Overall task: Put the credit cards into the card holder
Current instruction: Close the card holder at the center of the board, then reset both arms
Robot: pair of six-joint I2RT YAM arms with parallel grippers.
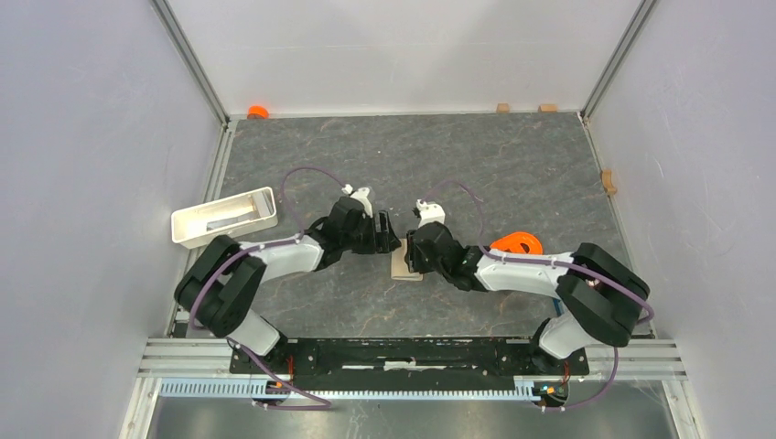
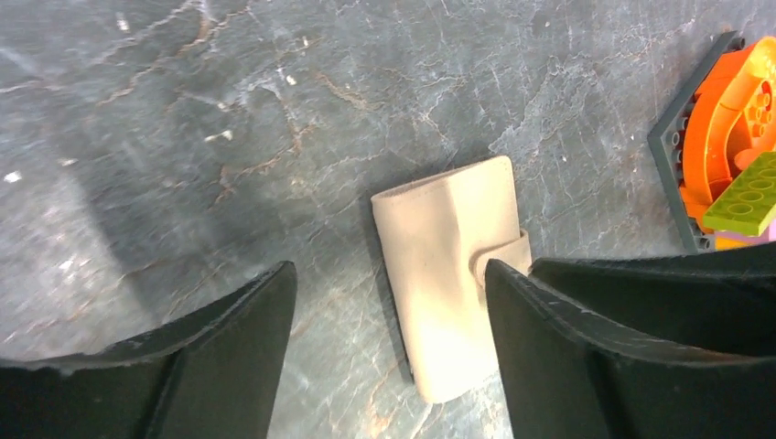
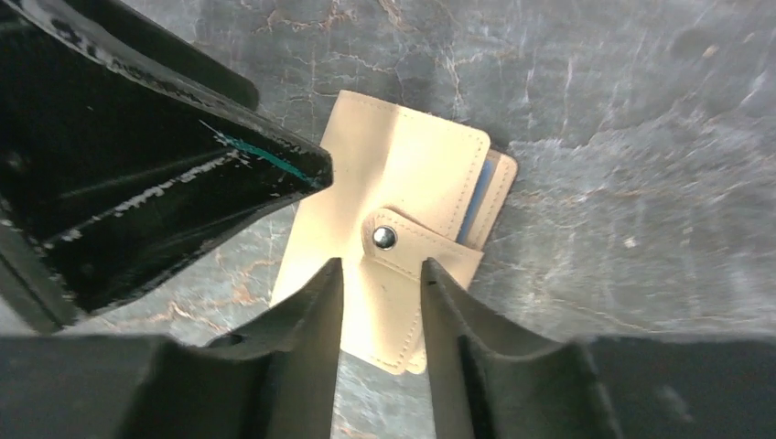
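Right wrist: card holder (image 3: 403,174) on the bench (image 3: 641,183), right fingers (image 3: 307,366) parted above its snap tab (image 3: 407,265); left fingers (image 2: 229,347) spread

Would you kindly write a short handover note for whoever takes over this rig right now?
Left tool: open above the card holder, not gripping it.
Right tool: open, just above the holder's snap tab.
Card holder: folded flat on the table, tab snapped shut; a blue edge shows inside.
Credit cards: none loose in view; whether all are inside cannot be told.
Done: holder closed. Left: confirm the cards, withdraw both arms.
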